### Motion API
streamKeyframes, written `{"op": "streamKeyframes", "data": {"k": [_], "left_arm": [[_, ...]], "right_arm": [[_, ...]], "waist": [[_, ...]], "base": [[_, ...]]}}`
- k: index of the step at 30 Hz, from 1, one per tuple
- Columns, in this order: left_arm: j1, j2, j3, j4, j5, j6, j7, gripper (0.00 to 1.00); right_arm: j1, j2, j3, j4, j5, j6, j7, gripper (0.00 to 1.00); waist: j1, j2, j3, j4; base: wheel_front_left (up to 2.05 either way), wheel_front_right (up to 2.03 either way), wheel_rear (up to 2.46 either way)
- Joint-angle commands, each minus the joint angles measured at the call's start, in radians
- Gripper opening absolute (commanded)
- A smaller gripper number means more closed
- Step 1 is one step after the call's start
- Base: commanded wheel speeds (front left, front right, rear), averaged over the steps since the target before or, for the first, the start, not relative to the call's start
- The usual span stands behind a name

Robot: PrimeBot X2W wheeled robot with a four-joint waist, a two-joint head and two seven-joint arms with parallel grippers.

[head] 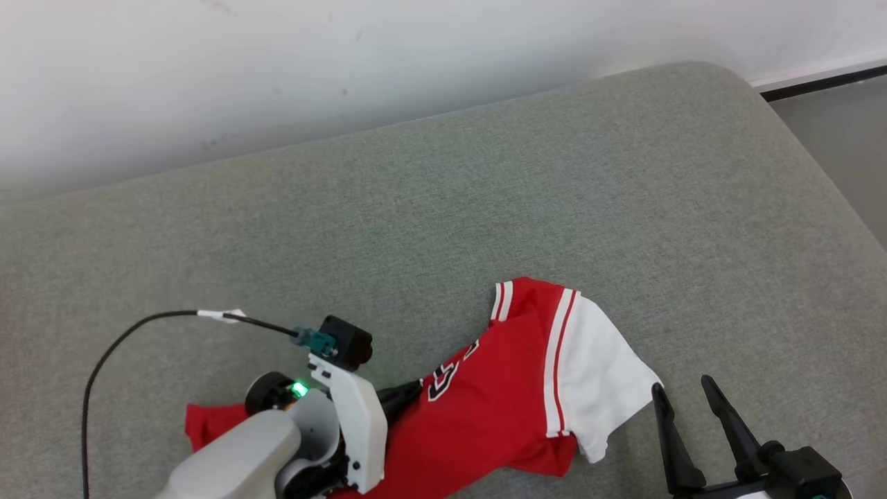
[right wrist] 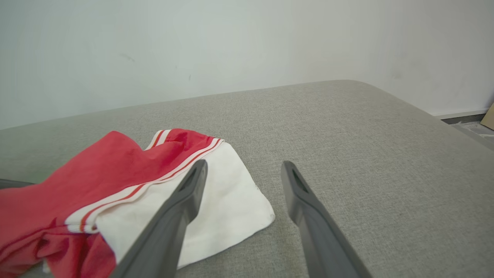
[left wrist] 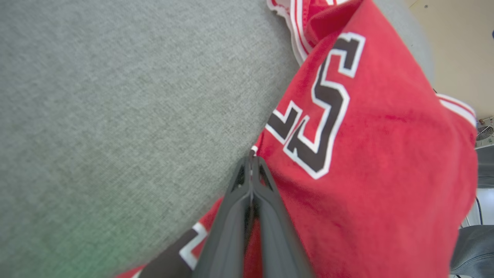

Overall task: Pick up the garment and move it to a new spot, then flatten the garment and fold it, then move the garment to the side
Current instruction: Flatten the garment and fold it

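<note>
The garment (head: 499, 409), a red sports jersey of soft fabric with a white sleeve (head: 603, 374), striped trim and a black number (head: 443, 378) outlined in white, lay crumpled on the grey woven upholstered cushion (head: 485, 194), toward its near side. It was bunched and partly doubled over, neither flattened nor folded. On this evidence the task stood at its first step. The pick-up was only beginning. The move to a new spot, the flattening, the folding and the shift to the side were all left to do.

The left arm's pale forearm entered at the lower left of the head view. Its wrist lay above the garment's left part, and the left gripper (head: 405, 398) pointed right, toward the number. In the left wrist view its fingers (left wrist: 266, 181) were pressed together at the garment's edge, with red cloth showing in the slit between them. The grip was judged to be a pinch on the cloth.

The right gripper (head: 682, 388) waited at the lower right, just beside the white sleeve. Its fingers were spread wide with nothing between them. Whether it touched the cushion could not be told.
</note>
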Motion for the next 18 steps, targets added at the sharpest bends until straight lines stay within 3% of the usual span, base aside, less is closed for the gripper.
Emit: {"op": "streamKeyframes", "data": {"k": [1,18], "left_arm": [[0.001,0.008,0.0,0.007,0.011,0.0,-0.013,0.0],[-0.192,-0.009,0.092,0.149,0.124,0.109,-0.257,0.0]], "right_arm": [[0.0,-0.002,-0.002,0.003,-0.011,-0.003,0.001,1.0],[-0.012,-0.002,0.016,-0.002,0.0,-0.003,0.001,1.0]], "waist": [[-0.0001,0.0,0.0,0.002],[-0.0001,0.0,0.007,-0.019]], "base": [[0.0,0.0,0.0],[0.0,0.0,0.0]]}}
